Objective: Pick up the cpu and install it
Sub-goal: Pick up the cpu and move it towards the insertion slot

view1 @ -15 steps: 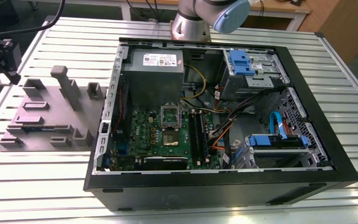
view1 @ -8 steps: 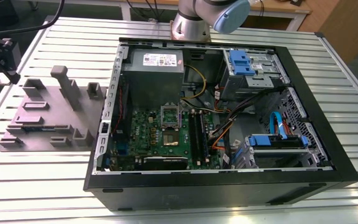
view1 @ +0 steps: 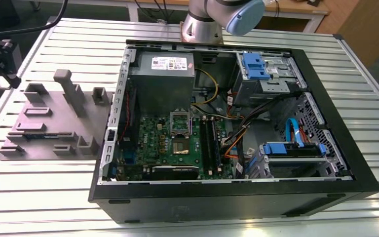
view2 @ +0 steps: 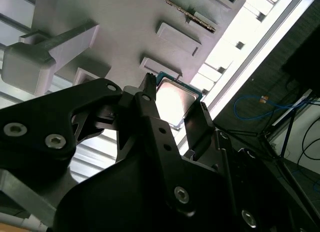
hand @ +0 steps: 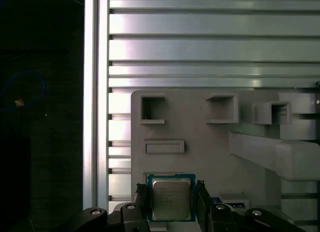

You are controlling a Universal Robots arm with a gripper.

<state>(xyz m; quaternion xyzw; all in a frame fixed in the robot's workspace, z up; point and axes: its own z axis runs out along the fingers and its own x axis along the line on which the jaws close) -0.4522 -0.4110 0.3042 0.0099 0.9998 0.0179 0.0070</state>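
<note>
Hand clenched on cpu, over grey fixture nr table edge.

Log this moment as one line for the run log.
step: pickup | gripper: around cpu, at grey fixture tray | grasp: holding | install: not yet done

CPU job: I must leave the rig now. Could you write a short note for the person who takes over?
Gripper: at the cpu, gripping it.
Cpu: at the grey fixture tray, which lies to the exterior view's left of the open computer case.
Done: the gripper is in place at the cpu.
Left: the cpu is not yet installed on the motherboard.
</note>
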